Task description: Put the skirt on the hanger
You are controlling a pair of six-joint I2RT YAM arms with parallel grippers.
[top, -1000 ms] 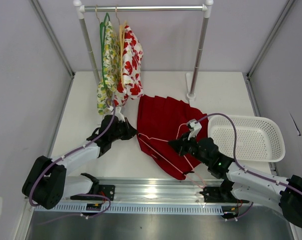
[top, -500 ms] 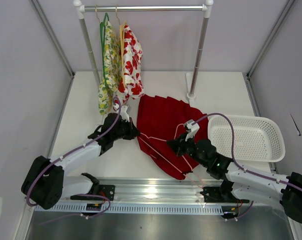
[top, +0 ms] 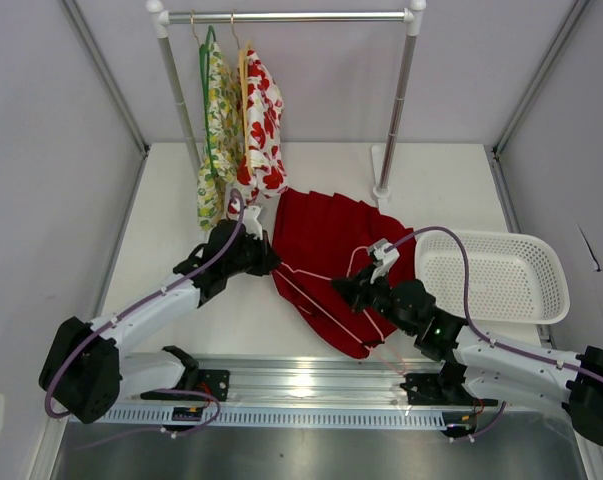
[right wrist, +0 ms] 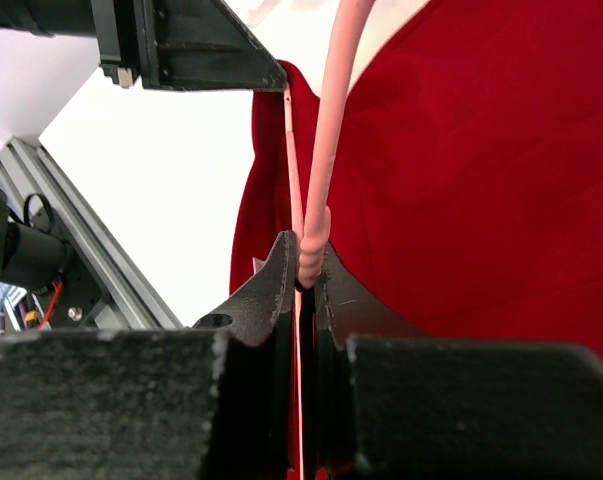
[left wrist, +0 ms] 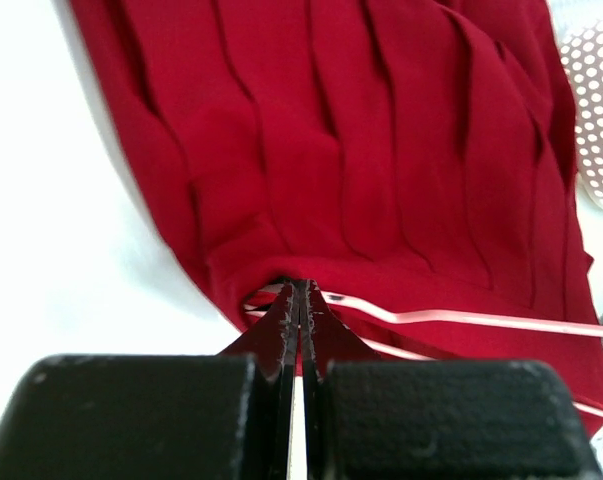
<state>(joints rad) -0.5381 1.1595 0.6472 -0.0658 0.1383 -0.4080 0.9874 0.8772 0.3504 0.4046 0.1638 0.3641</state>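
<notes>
skirt (top: 326, 235): partly lifted off the worktop (top: 441, 190), looks soft, floppy, light, so grab an edge | hanger (top: 311, 300): thin springy wire over its 6 o'clock end | left claw (top: 270, 265): pressed together on skirt's 9 o'clock edge | right claw (top: 340, 289): pinching hanger neck

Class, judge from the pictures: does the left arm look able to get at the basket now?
Probably not: the left gripper is shut on the skirt, and the right gripper, gripping the hanger, lies between it and the basket.
</notes>
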